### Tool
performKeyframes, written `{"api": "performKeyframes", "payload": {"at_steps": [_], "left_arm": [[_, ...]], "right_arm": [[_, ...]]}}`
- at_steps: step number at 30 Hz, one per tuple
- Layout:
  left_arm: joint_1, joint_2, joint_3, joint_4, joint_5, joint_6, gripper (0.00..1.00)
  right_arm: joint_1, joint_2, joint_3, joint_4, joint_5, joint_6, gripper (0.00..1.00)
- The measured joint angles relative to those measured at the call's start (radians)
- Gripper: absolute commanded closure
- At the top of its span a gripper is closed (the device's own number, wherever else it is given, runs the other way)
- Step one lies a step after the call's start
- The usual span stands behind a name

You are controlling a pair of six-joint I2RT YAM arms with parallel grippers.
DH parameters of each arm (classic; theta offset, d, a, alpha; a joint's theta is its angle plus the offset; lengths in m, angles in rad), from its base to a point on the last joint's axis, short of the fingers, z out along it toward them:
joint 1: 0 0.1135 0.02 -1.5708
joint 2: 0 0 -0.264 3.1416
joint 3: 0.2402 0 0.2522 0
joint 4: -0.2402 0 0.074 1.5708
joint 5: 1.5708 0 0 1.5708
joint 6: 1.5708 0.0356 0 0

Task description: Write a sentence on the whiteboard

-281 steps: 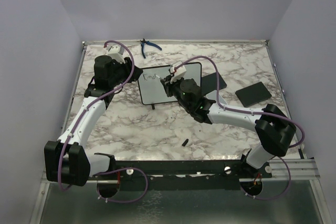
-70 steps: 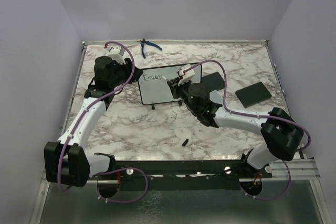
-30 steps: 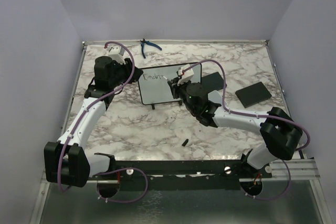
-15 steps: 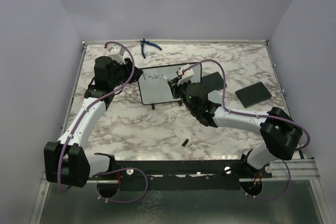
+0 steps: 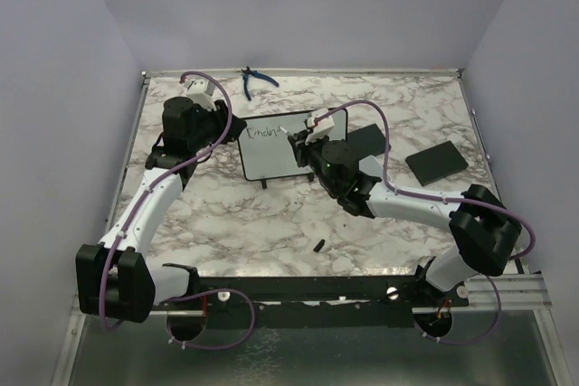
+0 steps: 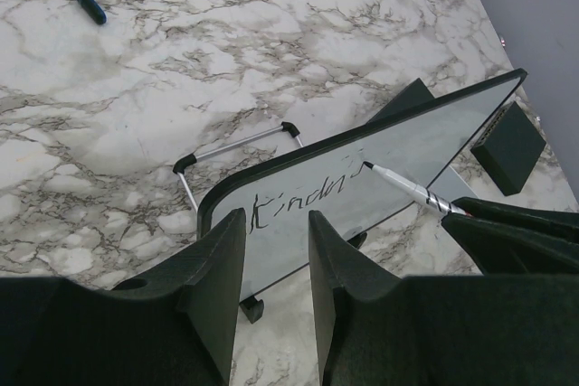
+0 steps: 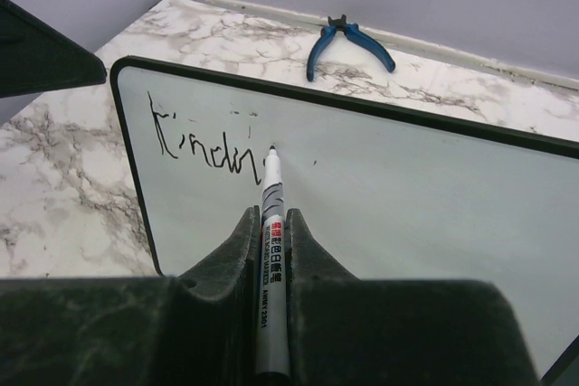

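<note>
The whiteboard stands upright on its small feet at the middle of the marble table, also seen in the left wrist view and the right wrist view. The sentence reads roughly "Kindn" along the top left. My right gripper is shut on a white marker, whose tip touches the board just right of the last letter. My left gripper hovers in front of the board's left edge, its fingers apart with nothing between them.
Blue pliers lie at the back edge of the table. One flat black pad lies at the right, and another lies behind the board. A small black cap lies near the front. Walls close in on three sides.
Since the earliest frame the writing has grown by a few letters and my right gripper has shifted right along the board. Over the last second the marker barely moved. The left arm stayed still.
</note>
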Motion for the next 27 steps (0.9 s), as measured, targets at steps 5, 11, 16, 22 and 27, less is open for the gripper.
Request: {"api": "performKeyframes", "payload": {"at_steps": [5, 11, 16, 22, 27], "left_arm": [[0.0, 0.0, 0.0, 0.0, 0.0, 0.0, 0.65], [-0.001, 0.0, 0.0, 0.0, 0.0, 0.0, 0.65], [-0.002, 0.0, 0.0, 0.0, 0.0, 0.0, 0.65], [-0.002, -0.001, 0.0, 0.0, 0.0, 0.0, 0.65], [-0.002, -0.002, 0.0, 0.0, 0.0, 0.0, 0.65]], "right_arm": [[0.0, 0.006, 0.009, 0.0, -0.002, 0.0, 1.0], [0.0, 0.017, 0.014, -0.002, -0.01, 0.002, 1.0], [0.0, 0.022, 0.014, -0.004, -0.017, 0.003, 1.0], [0.0, 0.023, 0.014, -0.015, -0.024, 0.012, 1.0], [0.0, 0.022, 0.004, -0.016, -0.024, 0.016, 1.0]]}}
